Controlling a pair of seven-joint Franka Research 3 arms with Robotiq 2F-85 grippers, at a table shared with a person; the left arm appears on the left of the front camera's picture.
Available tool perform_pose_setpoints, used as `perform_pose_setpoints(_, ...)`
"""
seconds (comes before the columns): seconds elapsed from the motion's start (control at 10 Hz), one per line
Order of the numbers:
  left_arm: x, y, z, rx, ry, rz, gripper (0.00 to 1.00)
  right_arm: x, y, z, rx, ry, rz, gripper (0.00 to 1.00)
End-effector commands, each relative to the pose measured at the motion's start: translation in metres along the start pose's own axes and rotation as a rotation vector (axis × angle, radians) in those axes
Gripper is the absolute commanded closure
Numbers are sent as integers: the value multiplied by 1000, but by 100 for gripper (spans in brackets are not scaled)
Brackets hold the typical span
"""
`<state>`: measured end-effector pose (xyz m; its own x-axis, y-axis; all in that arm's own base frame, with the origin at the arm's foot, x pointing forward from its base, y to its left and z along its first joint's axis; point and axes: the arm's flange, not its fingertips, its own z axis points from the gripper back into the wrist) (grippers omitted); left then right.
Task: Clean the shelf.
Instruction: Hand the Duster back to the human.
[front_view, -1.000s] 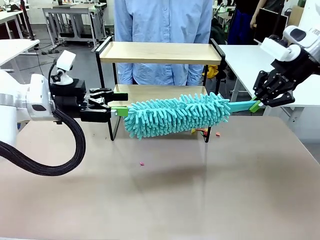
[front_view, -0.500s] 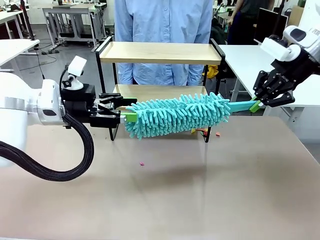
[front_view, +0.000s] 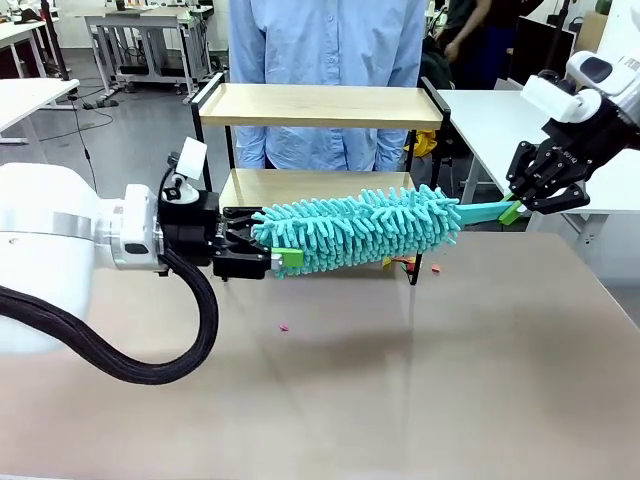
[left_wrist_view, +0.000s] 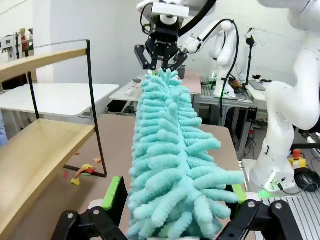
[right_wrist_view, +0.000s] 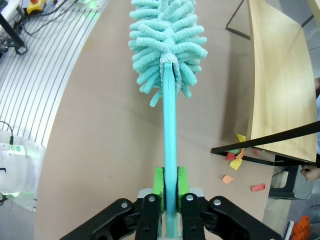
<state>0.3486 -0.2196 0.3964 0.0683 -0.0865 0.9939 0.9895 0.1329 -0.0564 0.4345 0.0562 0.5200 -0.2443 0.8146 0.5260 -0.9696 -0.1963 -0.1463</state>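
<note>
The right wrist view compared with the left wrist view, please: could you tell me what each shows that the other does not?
Right wrist view only: the right gripper shut on the duster's flat teal handle.

Left wrist view only: the left gripper's open fingers on either side of the fluffy tip, and a white arm at another table.

Both: the teal duster, the shelf's lower wooden board, paper scraps on the brown table beside the shelf.

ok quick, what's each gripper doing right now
Left gripper: open, fingers either side of the duster's fluffy tip, not closed on it.
Right gripper: shut on the duster's handle.
</note>
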Motion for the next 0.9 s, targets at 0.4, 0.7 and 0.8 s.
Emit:
perform_pose_setpoints(0.4,-36,-73,31,-1,-68,8,59,1,0,2,-11,-31,14,87)
perform_pose_setpoints(0.7,-33,-71,38,-41,-114,23,100,1,0,2,-11,-31,14,87)
perform_pose_setpoints(0.8,-34,-68,39,-50,-126,37,86,1,0,2,-11,-31,14,87)
